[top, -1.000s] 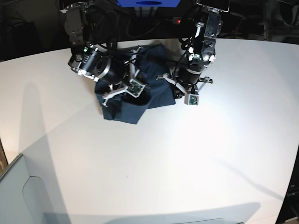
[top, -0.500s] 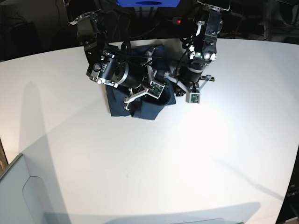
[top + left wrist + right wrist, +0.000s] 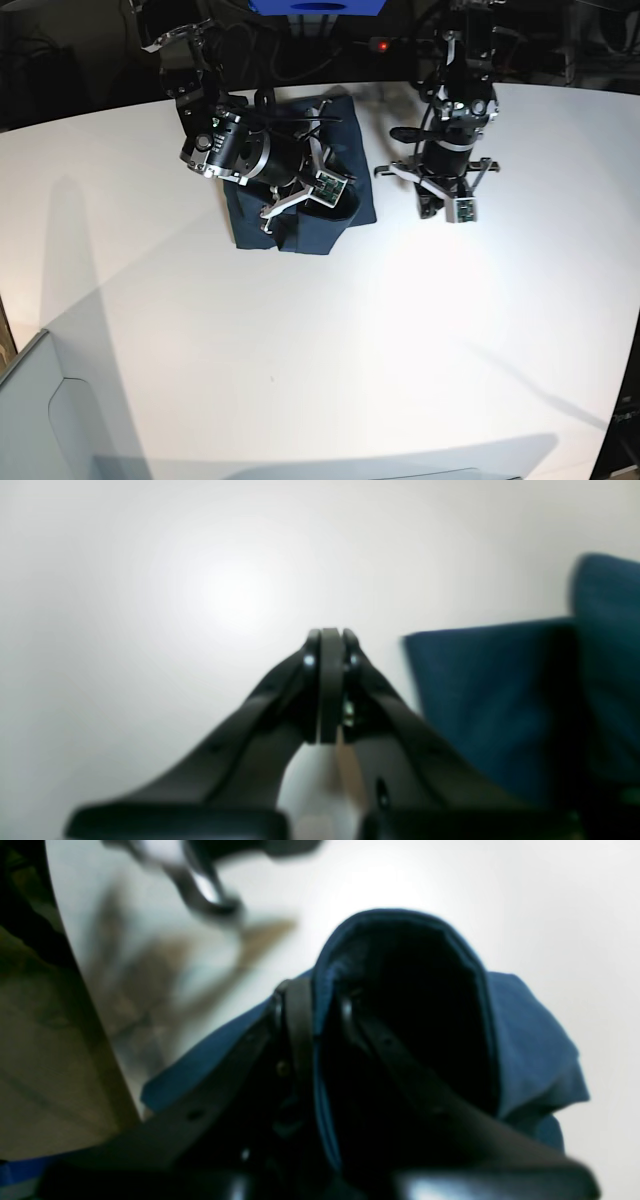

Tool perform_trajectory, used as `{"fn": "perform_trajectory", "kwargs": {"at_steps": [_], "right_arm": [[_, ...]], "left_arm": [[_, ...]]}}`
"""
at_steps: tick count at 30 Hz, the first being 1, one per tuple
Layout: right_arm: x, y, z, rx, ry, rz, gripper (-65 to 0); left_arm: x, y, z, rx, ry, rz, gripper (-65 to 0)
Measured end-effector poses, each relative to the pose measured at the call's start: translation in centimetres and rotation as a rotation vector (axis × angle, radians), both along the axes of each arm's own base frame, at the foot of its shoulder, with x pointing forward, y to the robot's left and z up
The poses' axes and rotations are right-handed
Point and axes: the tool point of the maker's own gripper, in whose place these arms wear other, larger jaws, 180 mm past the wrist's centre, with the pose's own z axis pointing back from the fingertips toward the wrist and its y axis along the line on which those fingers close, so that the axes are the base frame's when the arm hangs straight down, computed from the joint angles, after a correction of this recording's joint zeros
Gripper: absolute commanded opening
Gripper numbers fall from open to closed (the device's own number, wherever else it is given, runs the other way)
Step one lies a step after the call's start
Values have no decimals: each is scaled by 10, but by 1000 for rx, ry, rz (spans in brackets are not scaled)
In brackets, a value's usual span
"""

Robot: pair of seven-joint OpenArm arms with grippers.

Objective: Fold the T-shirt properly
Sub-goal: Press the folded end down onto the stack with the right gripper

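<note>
One T-shirt (image 3: 300, 205), loosely bunched up on your surface (image 3: 400, 330): right gripper (image 3: 320, 1005) pinches a fold; left gripper (image 3: 327, 650) clenched, empty.

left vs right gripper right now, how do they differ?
Left gripper: jaws shut on nothing, pads pressed together over bare white table, with the T-shirt off to its side. Right gripper: shut on a fold of the T-shirt, cloth bulging up between its fingers. In the base view the left sits clear of the shirt; the right is over it. Both are black and closed.
</note>
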Motion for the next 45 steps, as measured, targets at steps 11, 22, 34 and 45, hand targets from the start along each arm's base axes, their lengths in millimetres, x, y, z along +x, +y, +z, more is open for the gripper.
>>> {"fn": "perform_trajectory", "kwargs": {"at_steps": [11,22,34,45], "right_arm": [[-16,13,-18,-22,52,64,-427],[-8,-16,39,6,-129,6,-258],[11,-40,4,-56,-45,-60,-291],[-15,-39,0,-56,-15,-53,-648]], "left_arm": [[-14,63,11,60,-17,160,-650],[-20,96,16,90,-23,243,-650],[-20,96,16,91,-23,242,-650],[-19,96,20,91,-30,240,-650]]}}
